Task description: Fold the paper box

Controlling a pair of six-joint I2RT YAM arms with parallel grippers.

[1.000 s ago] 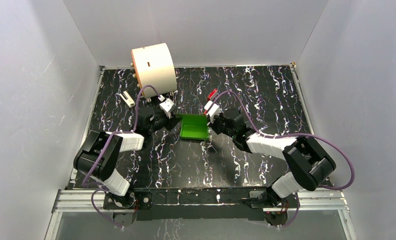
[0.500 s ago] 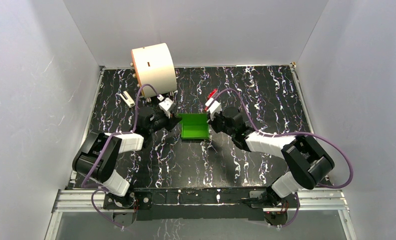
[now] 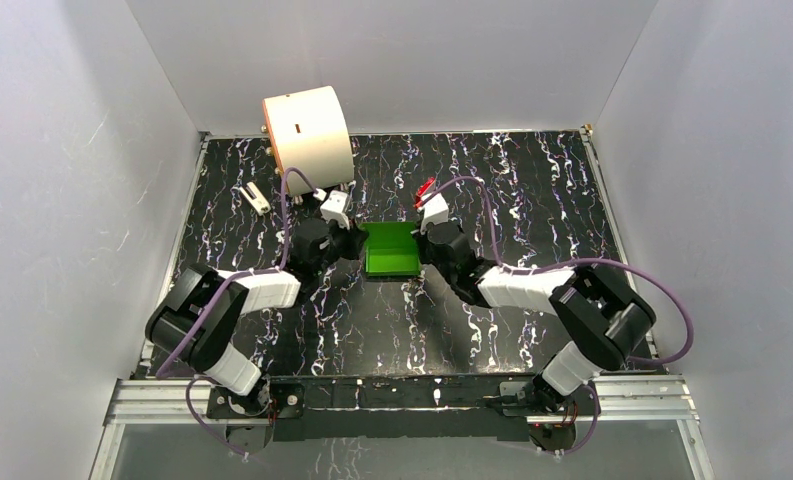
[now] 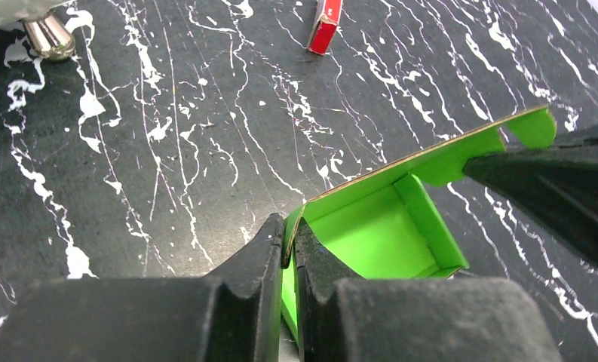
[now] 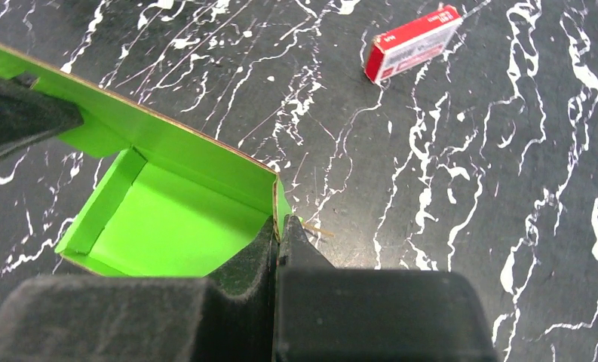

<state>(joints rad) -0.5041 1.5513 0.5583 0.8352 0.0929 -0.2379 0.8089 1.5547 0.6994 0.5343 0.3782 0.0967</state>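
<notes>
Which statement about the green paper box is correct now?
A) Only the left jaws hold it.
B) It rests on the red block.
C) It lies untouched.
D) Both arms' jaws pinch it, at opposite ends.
D: each wrist view shows that arm's own jaws shut on a wall of the paper box, with the left jaws and the right jaws at opposite ends.

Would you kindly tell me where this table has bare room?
Bare: the table right of the red block, and the near strip in front of the paper box. Crowded: far left by the cream cylinder; centre, where left gripper and right gripper pinch the box.
</notes>
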